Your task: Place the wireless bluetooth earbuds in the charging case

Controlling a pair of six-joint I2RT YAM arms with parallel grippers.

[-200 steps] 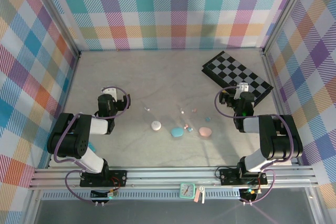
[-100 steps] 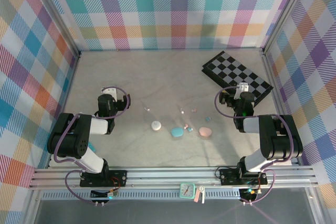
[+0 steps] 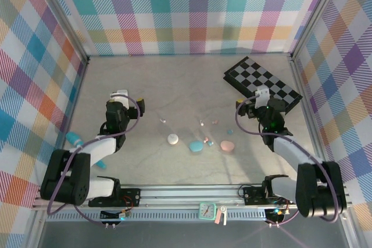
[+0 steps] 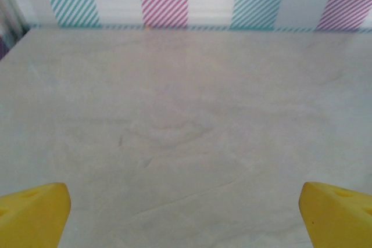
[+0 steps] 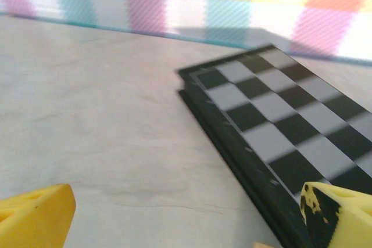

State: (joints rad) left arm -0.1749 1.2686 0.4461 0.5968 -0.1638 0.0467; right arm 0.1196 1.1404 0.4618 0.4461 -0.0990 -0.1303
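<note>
Rightward of the earbuds [image 3: 201,123] lies a checkerboard [image 3: 267,81] (right jaws at its edge).

Top camera looks down from behind; wrist cameras skim low, ahead of their fingers [image 4: 35,216] (top and right share the board [image 5: 279,114]).

From above, the earbuds [image 3: 201,123] are mere specks on the worktop [image 3: 174,91], too small to tell their shape or how they lie. A teal object [image 3: 74,139] sits partly behind the left arm [image 3: 99,146], so what it is cannot be told. In the right wrist view the chessboard [image 5: 279,126] is blurred and cut off at the right and bottom edges. The yellow fingertips [image 5: 35,210] of the right gripper [image 5: 186,216] are cropped at the bottom corners.
</note>
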